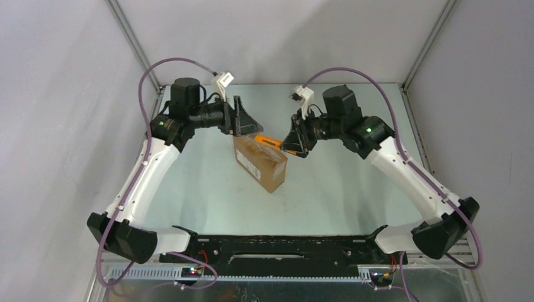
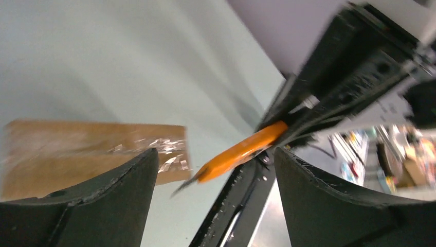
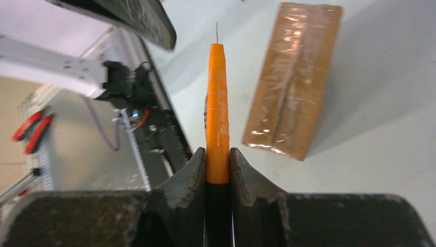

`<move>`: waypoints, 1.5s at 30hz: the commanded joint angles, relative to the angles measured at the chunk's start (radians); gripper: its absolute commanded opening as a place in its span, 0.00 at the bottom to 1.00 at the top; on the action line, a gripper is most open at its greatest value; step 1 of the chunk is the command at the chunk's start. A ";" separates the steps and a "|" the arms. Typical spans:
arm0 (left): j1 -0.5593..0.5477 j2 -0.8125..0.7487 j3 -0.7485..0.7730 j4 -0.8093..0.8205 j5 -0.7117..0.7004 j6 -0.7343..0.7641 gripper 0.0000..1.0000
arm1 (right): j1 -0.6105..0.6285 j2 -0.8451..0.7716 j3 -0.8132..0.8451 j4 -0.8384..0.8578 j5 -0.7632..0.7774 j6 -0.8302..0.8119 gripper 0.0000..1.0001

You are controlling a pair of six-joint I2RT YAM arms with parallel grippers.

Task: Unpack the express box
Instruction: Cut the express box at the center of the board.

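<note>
**Box unopened, knife in claw**

Unpacking had barely begun, by the look of it. The box point(image 1: 261, 165) lay flat near the middle of the worktop point(image 1: 201, 189), its flaps shut and the clear tape point(image 3: 288, 82) along the seam showing no cut. The contents were hidden. The right claw point(image 3: 218, 164), at the box's 1 o'clock, was pinching the orange knife point(image 3: 217, 118) by its rear end, with the tip hovering over the box's 12 o'clock edge. The left claw point(image 2: 216, 154), at 11 o'clock, was spread wide and held nothing. Slitting the tape, folding back the flaps and lifting out whatever was inside all appeared to be left.
</note>
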 commanded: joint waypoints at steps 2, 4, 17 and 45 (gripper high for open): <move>-0.122 -0.055 -0.015 0.139 0.252 0.093 0.86 | -0.015 -0.071 -0.030 0.032 -0.245 0.030 0.00; -0.149 -0.055 -0.016 0.122 0.271 0.119 0.86 | -0.015 -0.088 -0.047 0.024 -0.273 0.027 0.00; -0.236 -0.097 -0.109 0.092 0.288 0.163 0.72 | -0.030 -0.148 -0.070 -0.028 -0.376 -0.038 0.00; -0.263 -0.057 -0.326 1.090 0.001 -0.830 0.00 | -0.224 -0.379 -0.569 1.048 0.165 0.850 0.97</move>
